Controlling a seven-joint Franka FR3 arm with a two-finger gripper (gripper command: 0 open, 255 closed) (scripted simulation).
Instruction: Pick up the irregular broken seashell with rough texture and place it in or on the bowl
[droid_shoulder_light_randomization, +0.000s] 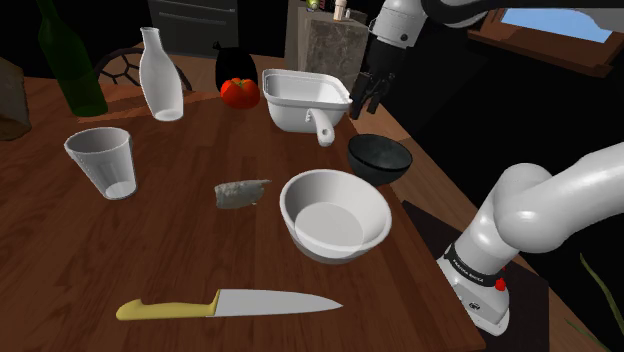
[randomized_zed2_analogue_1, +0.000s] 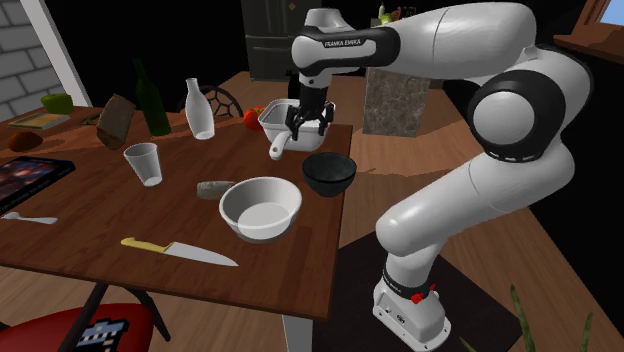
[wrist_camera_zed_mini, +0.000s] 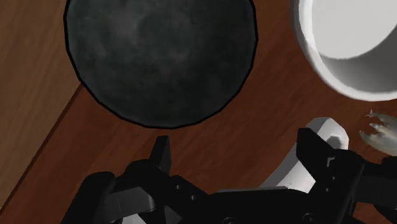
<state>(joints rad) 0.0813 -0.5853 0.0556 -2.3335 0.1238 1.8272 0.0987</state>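
Now noting shell mid-desk, just beside white bowl. Jaws apart, empty, hovering by dark bowl at robot-side edge. Probably light, brittle, rough; best pinched gently across narrow middle.

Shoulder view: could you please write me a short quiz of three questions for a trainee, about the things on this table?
1. True or false: the gripper is open and holds nothing.
2. Which thing lies nearest the seashell? A) the white bowl B) the glass C) the green bottle
3. What colour is the handle of the knife?
Key: 1 true; 2 A; 3 yellow.
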